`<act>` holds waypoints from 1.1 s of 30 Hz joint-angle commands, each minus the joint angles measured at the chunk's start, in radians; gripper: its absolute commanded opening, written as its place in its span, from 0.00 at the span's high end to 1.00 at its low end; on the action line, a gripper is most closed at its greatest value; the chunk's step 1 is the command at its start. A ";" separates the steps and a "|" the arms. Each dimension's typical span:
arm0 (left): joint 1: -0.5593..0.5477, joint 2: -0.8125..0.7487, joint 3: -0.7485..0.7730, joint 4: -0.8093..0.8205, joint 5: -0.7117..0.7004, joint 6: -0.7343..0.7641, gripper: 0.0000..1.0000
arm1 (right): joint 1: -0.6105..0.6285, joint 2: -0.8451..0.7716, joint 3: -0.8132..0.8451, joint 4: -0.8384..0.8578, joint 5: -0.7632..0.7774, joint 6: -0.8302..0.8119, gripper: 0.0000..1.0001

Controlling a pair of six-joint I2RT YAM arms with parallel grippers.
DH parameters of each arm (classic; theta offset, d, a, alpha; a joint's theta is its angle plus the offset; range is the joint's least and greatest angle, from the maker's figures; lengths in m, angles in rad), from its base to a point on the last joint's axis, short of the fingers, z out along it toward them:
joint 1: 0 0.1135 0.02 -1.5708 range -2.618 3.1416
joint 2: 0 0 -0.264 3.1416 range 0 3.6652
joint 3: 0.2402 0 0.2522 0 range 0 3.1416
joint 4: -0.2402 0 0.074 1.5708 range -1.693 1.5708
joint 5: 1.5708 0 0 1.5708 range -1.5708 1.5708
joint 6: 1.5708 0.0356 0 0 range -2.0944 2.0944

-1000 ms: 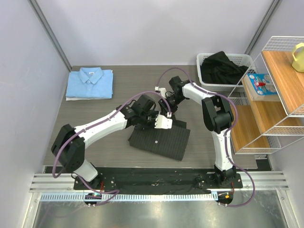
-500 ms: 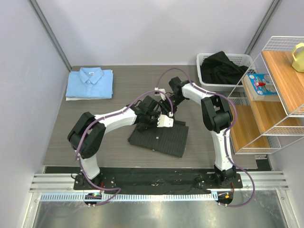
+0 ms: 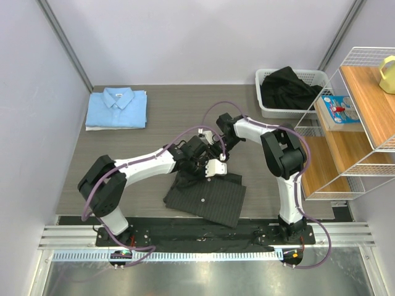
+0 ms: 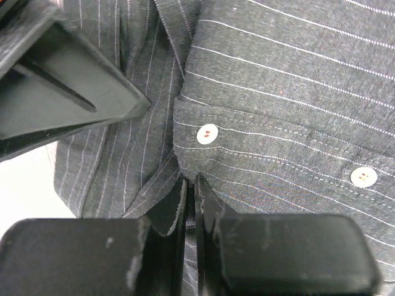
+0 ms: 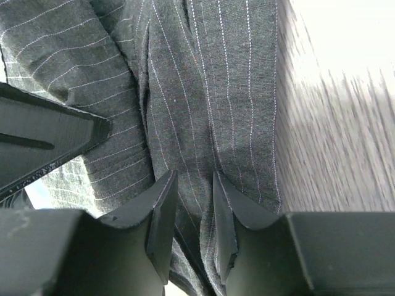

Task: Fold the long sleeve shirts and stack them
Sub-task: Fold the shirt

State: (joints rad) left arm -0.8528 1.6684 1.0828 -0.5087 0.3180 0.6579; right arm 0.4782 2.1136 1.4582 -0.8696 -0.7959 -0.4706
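- two long sleeve shirts are on the table (image 3: 154,129), well apart from each other.
- the dark pinstriped shirt (image 3: 210,198) lies around the middle of the table, towards the near edge. it is folded into a rough rectangle that sits at a slant, and its far left part is bunched and raised.
- in the left wrist view its cloth is charcoal with fine pale stripes, and two white buttons (image 4: 208,132) sit along a stitched band.
- the left gripper (image 3: 214,168) is closed. its two black fingers pinch a thin fold of the pinstriped shirt just below the left-hand button in that view, and the tips almost touch.
- the right gripper (image 3: 223,155) is just beside it, a little farther and to the right. it is partly open over the pinstriped shirt, with loose striped cloth between its fingers (image 5: 162,206).
- in the right wrist view, bare wood-grain table shows to the right of the cloth.
- the light blue shirt (image 3: 116,108) lies folded flat in the far left corner of the table, collar towards the far side, with neither arm touching it.
- a white basket (image 3: 281,112) stands at the far right corner, holding a heap of black clothing (image 3: 285,86).
- a white wire rack (image 3: 364,102) with wooden shelves stands to the right of the table.
- a yellow object (image 3: 388,74) sits on the rack's top shelf, and a blue packet (image 3: 338,112) lies on the rack close to the basket.
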 commanded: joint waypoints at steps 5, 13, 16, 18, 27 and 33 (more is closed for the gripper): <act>0.069 -0.010 0.084 -0.094 0.059 -0.093 0.68 | -0.022 -0.049 0.089 0.008 0.009 0.044 0.58; 0.162 -0.070 0.106 -0.165 0.240 -0.081 0.45 | -0.053 -0.072 0.146 -0.002 -0.031 0.121 0.55; 0.167 -0.061 0.094 -0.148 0.292 -0.072 0.43 | -0.052 -0.050 0.145 0.017 -0.063 0.173 0.55; 0.167 -0.039 0.098 -0.149 0.343 -0.067 0.43 | -0.052 -0.038 0.136 0.041 -0.068 0.188 0.56; 0.170 0.085 0.117 -0.083 0.351 -0.095 0.41 | -0.041 0.065 0.133 0.080 -0.042 0.199 0.61; 0.182 0.128 0.138 -0.111 0.406 -0.112 0.71 | -0.039 0.092 0.122 0.077 -0.016 0.165 0.64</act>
State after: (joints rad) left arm -0.6846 1.7889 1.1725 -0.6258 0.6468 0.5652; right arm 0.4309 2.2082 1.5784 -0.8089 -0.8360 -0.2806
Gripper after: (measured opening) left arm 0.426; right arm 0.369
